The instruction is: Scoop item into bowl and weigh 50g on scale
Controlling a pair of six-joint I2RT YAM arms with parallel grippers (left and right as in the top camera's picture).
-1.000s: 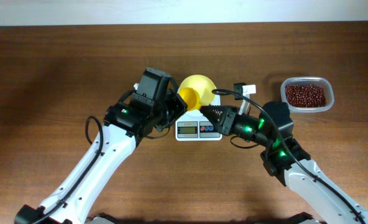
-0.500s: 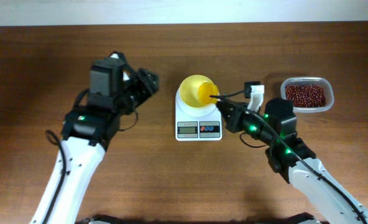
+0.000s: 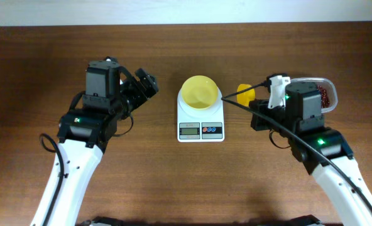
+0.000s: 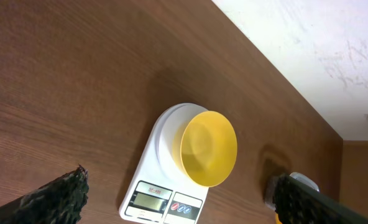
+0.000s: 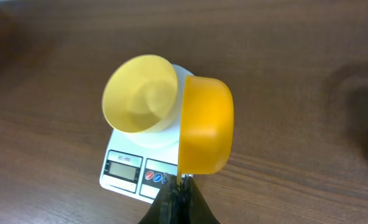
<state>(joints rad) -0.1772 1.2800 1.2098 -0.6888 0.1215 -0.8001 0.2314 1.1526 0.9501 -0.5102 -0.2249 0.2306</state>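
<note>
Pale-yellow bowl [image 3: 199,91] sits on the scale [image 3: 200,129]; right fingers [image 5: 169,209] pinch the scoop [image 5: 206,124] by its handle; left fingers [image 4: 53,196] are spread wide.

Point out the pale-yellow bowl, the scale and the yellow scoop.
bowl [image 3: 199,92]: overhead view, on its inside bottom.
scale [image 3: 188,130]: overhead view, on its grey display.
scoop [image 5: 206,124]: right wrist view, on the outer wall of its cup.

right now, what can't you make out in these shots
- Reading on the scale: the display is too small overhead and blurred in both wrist views.
- Beans in the tub: mostly covered overhead by the right arm.
- Inside of the scoop: the right wrist view shows only its back.
</note>
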